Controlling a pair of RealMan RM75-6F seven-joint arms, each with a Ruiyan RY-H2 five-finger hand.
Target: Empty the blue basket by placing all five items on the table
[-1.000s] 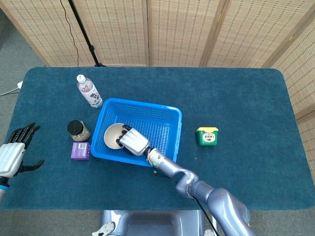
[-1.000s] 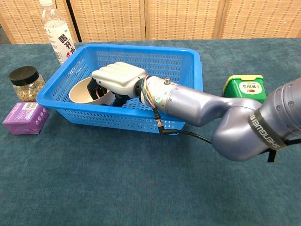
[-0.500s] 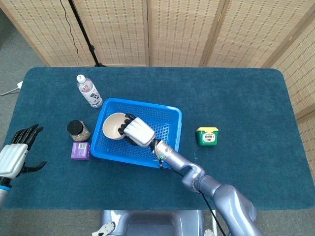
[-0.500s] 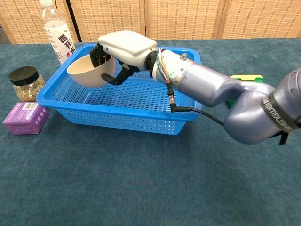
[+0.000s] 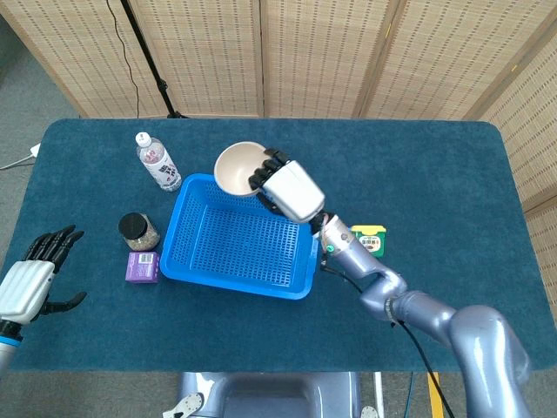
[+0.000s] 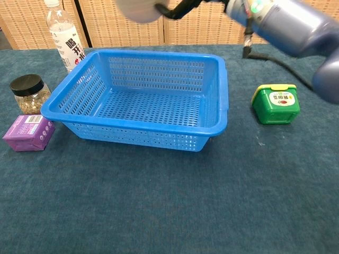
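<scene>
Bowl (image 5: 239, 167): cream, held aloft by right hand (image 5: 287, 190), fingers clamped on rim, above far edge of blue basket (image 5: 238, 279).
Left hand (image 5: 35, 277): fingers apart, holding nothing, at surface's (image 5: 435, 157) near-left edge.
On surface: bottle (image 5: 157, 162), jar (image 5: 138, 231), purple box (image 5: 142, 267) left of basket; green tub (image 6: 275, 103) right.

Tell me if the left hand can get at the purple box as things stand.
Probably yes. The left hand is open, holds nothing, and only bare table lies between it and the purple box, which sits outside the blue basket.
</scene>
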